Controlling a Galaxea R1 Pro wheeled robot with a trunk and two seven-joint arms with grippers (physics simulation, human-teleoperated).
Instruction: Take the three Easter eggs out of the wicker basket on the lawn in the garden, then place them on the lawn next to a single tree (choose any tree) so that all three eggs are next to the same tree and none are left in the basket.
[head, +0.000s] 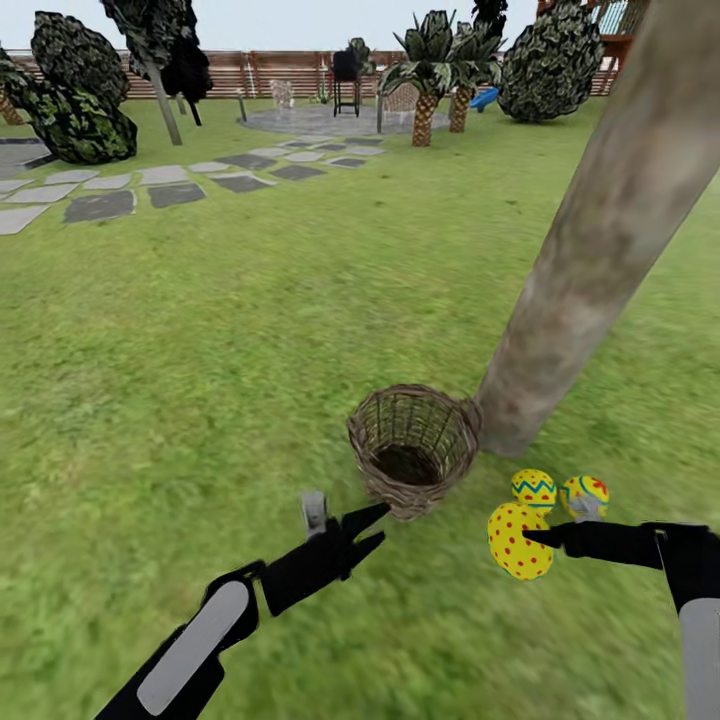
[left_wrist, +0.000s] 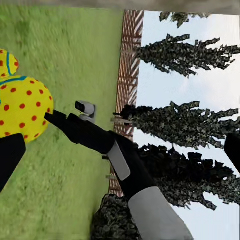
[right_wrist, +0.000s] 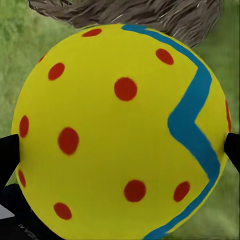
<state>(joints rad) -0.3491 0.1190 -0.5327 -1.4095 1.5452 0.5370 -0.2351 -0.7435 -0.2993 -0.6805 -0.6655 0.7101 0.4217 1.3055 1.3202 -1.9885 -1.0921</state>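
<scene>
Left gripper (head: 372, 526) is hanging open and empty by the basket (head: 412, 447), which looks emptied out. Right gripper (head: 527, 537) is clamping the third egg (head: 519, 541), low beside the other two eggs (head: 558, 492) at the tree (head: 600, 240). I'd just ease it onto the grass, then let go gently so it's not rolling away.

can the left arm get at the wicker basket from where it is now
Probably yes: the left gripper hangs just in front of the wicker basket, with nothing but grass between them.
</scene>
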